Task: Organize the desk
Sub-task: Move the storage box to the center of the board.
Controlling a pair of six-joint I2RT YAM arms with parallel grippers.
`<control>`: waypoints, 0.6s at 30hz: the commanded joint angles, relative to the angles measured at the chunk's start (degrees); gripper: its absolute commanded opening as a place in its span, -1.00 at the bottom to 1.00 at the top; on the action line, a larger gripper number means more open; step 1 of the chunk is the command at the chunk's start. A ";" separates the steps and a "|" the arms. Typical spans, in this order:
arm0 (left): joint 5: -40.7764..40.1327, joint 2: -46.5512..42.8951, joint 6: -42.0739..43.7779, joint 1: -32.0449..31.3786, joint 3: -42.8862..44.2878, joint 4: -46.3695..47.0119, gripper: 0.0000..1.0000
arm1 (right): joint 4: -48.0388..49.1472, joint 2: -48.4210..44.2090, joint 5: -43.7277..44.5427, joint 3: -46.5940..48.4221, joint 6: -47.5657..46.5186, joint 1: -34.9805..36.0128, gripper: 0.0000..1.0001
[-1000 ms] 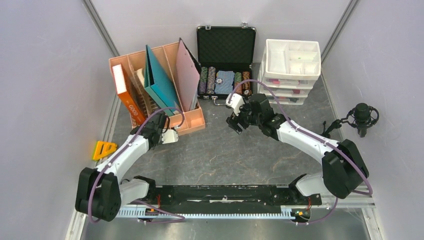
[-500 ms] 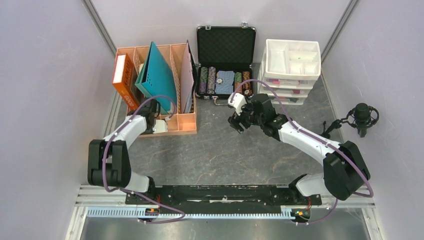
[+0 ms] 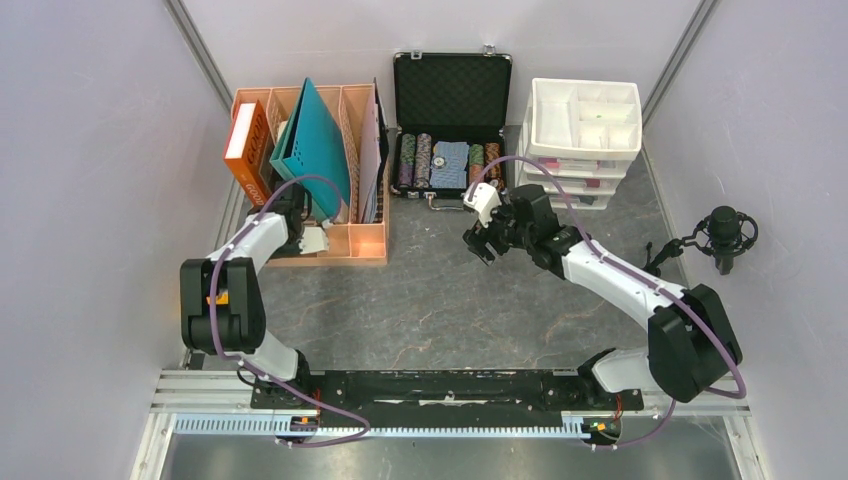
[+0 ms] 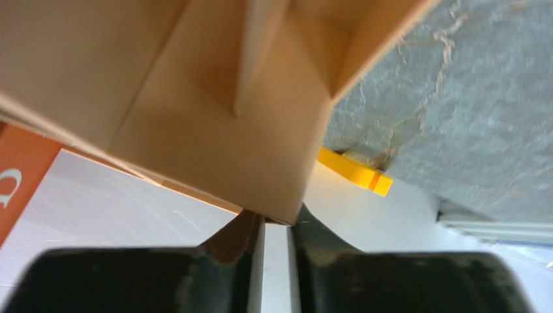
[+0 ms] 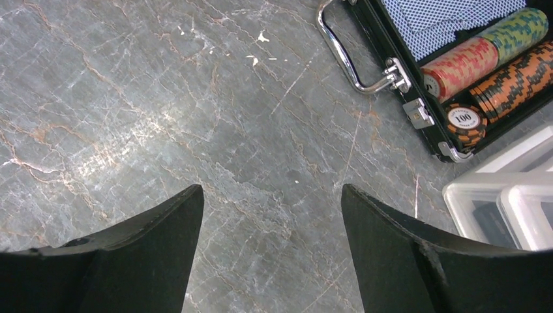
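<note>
Top view: above and behind the arm bases [image 3: 275,362], facing down, far; holds the whole desk [image 3: 430,300] and both arms.
Left wrist view: behind the left gripper [image 4: 274,225], facing along its fingers [image 4: 231,251], hard against the peach organizer [image 4: 215,117].
Right wrist view: behind the right gripper [image 5: 270,189], facing down at desk just ahead of the fingertips [image 5: 176,222], near.
Shared: top and right wrist both catch the black case [image 3: 452,95] front, ahead-right of the fingertips; top and left wrist, the organizer.

The file rack [image 3: 365,246], chip case [image 3: 450,92] and white drawers [image 3: 582,160] stand in a row.
</note>
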 commanded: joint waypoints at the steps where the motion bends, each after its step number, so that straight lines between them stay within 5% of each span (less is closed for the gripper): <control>1: 5.92 -4.16 -9.94 0.90 2.35 1.38 -0.41 | -1.98 -3.78 -0.31 2.60 -0.58 -1.05 0.68; 8: 12.22 -17.47 -18.51 0.96 3.17 -3.39 0.30 | -6.97 -9.28 3.99 3.12 -0.93 -2.88 0.81; 12: 18.68 -27.43 -26.91 0.93 2.36 -5.96 0.93 | -9.31 -13.00 6.05 2.27 0.13 -4.90 0.90; 18: 33.68 -43.44 -47.35 0.96 -2.44 -2.79 1.00 | -9.08 -21.30 9.97 -0.76 2.94 -8.80 0.96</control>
